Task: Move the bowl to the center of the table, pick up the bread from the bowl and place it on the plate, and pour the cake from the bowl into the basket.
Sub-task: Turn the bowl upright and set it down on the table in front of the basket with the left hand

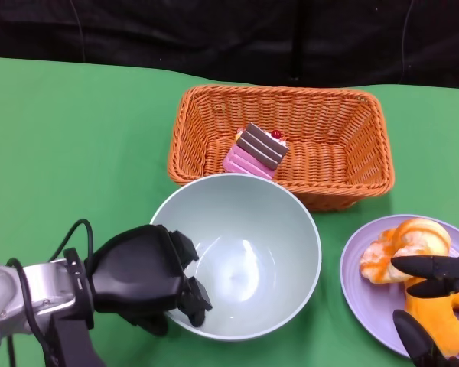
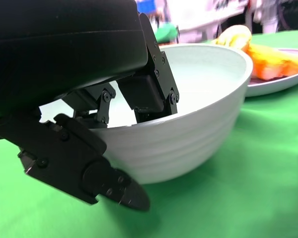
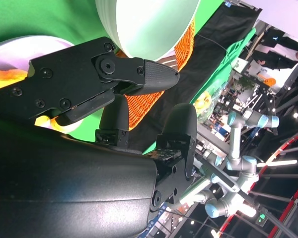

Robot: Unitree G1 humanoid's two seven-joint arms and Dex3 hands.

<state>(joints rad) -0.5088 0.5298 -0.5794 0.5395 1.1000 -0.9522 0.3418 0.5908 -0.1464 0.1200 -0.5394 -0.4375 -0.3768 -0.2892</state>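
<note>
Bowl (image 1: 245,252), pale green-white, upright on the green worktop (image 1: 76,138), just in front of the basket (image 1: 283,141); nothing visible inside it. Left hand (image 1: 141,279) is opening at the bowl's near-left rim: some fingers (image 2: 149,94) hooked over the inside wall, another outside. Left wrist view confirms the rim between them. Cake (image 1: 258,149), pink with dark layered top, lies in the wicker basket near its front-left part. Bread (image 1: 405,246), glazed orange and white, sits on the lilac plate (image 1: 356,267) to the right of the bowl. Right hand (image 1: 436,298) over the plate's near side, fingers spread, holding nothing; whether the tips touch the bread, cannot tell. 2 orange pieces visible on the plate.
</note>
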